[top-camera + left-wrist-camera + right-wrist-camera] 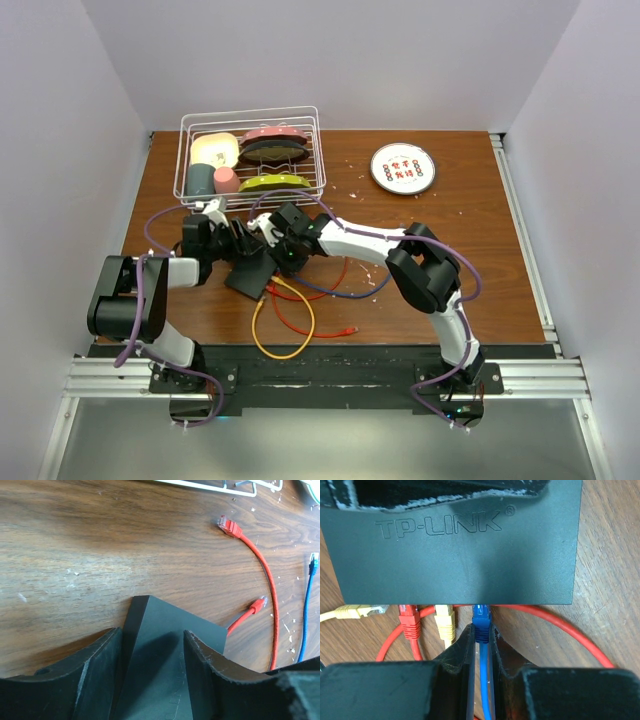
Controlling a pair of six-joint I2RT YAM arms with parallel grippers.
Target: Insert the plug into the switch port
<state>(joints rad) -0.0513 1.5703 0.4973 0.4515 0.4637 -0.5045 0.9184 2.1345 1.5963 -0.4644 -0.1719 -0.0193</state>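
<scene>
Wooden table (450, 260) takes up most of the top view, with a wire basket (318, 150) parked at the far left of it. Both arms reach in toward the middle-left, just on the near side of the basket, and meet over the switch (250, 275).

The switch is the flat black box with the brand name pressed into its lid. It sits left of the table's centre and looks tipped up a bit rather than lying flat. The left gripper (152, 632) is taking hold of it: one finger (100, 675) on each side of the box, jaws about halfway apart and closing on it.

A round white disc (402, 168) with red marks lies far right, well apart from everything.

Loose cables are looped on the near side of the switch: a yellow cable (285, 325), a red cable (300, 320) and a blue cable (340, 293).

The right gripper (481, 632) has its jaws nearly together, pinching the blue plug (481, 622) from behind. The plug's nose is right up against the switch's socket edge; can't tell how deep it's in. Beside it on the left, a yellow plug (445, 622) and a red plug (409, 620) meet the same edge. One spare yellow plug (355, 611) lies flat on the wood further left.
</scene>
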